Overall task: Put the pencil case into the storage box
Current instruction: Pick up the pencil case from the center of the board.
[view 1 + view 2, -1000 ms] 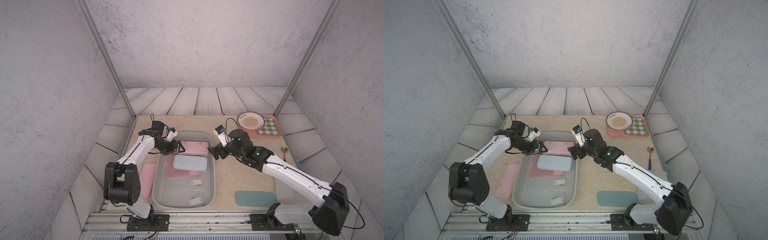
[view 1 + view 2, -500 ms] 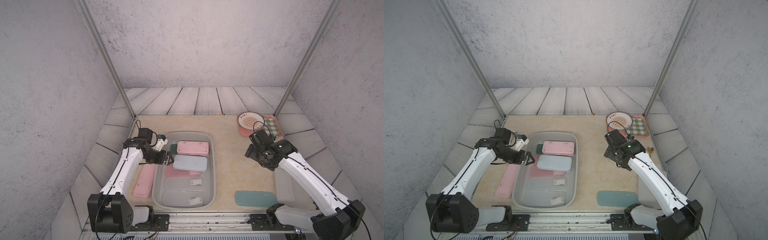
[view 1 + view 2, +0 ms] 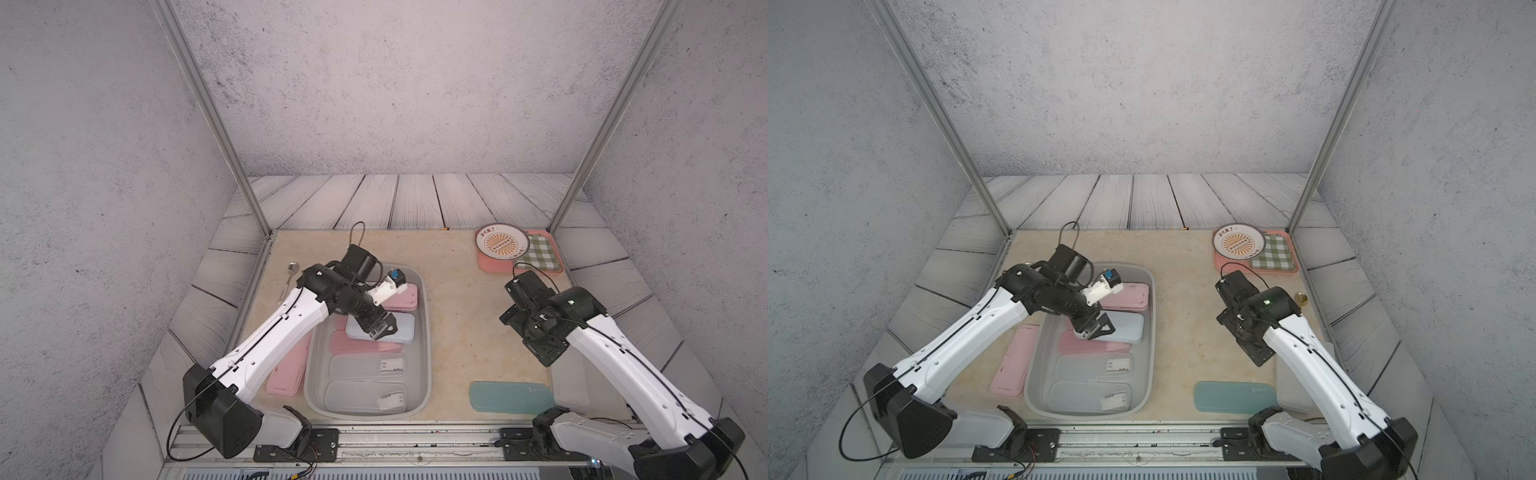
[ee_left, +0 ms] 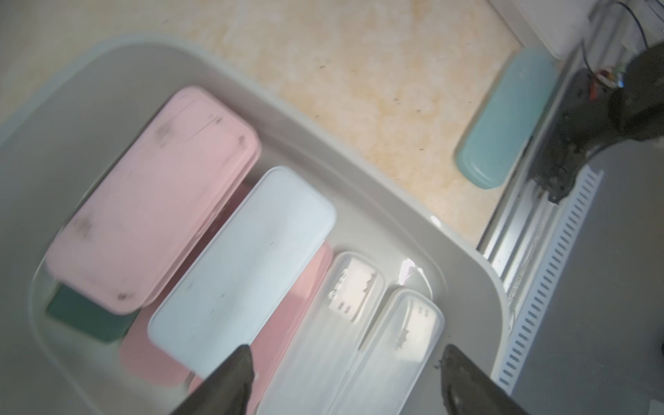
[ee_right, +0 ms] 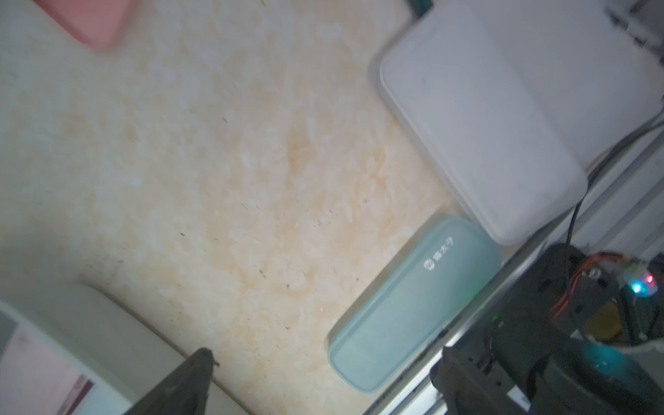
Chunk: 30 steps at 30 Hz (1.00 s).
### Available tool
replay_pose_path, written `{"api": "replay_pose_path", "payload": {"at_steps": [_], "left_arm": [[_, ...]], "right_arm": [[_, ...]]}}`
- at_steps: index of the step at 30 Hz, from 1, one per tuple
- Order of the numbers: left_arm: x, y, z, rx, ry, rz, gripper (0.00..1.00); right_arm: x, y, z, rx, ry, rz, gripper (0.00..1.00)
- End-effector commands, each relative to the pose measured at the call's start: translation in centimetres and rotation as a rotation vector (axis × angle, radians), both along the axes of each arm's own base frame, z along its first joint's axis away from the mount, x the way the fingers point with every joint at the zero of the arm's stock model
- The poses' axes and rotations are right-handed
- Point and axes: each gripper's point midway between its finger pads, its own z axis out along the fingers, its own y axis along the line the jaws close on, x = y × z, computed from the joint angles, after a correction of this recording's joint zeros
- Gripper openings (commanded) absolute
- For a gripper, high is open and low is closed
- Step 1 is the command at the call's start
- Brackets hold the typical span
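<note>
The left hand is hanging over the middle of the storage box, just above a light blue case. Its fingers are standing apart and are holding nothing. The right hand is hanging over the bare tabletop at the right of the frame, opened wide and also holding nothing.

Two pencil cases are lying outside the box. A teal case is lying at the lower right, near the front edge. A pink case is lying just beside the box's left wall, partly under the left arm.

I think the teal case is next, and the right hand is nearest to it. To do this well, the hand should be coming down over the middle of the case, pinching its two long sides. Then it should be lifting high enough to clear the rim.

The box is getting full. A pink case is lying at the far end and the blue one next to it. Another pink case is peeking out from under them, and a dark green case too. Two clear cases are lying side by side at the near end.

At the upper right, a pink tray is holding a plate and a checked cloth.
</note>
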Motion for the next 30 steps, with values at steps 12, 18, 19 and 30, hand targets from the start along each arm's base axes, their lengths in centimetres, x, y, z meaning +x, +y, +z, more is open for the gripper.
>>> {"api": "replay_pose_path", "payload": {"at_steps": [12, 18, 19, 30], "left_arm": [[-10.7, -15.6, -8.4, 0.047, -0.200, -0.451, 0.91], [-11.9, -19.0, -13.2, 0.082, -0.196, -0.493, 0.96], [-11.9, -19.4, -13.8, 0.100, -0.201, -0.495, 0.96], [-13.4, -21.8, -17.2, 0.110, -0.070, -0.492, 1.00]], "right_arm": [[-11.5, -13.3, 15.2, -0.401, -0.539, 0.054, 0.99], [-14.6, -14.5, 15.0, -0.316, -0.589, 0.006, 0.99], [-15.1, -14.7, 14.8, -0.304, -0.594, -0.008, 0.99], [-14.7, -12.7, 13.3, -0.130, -0.682, 0.007, 0.99]]}}
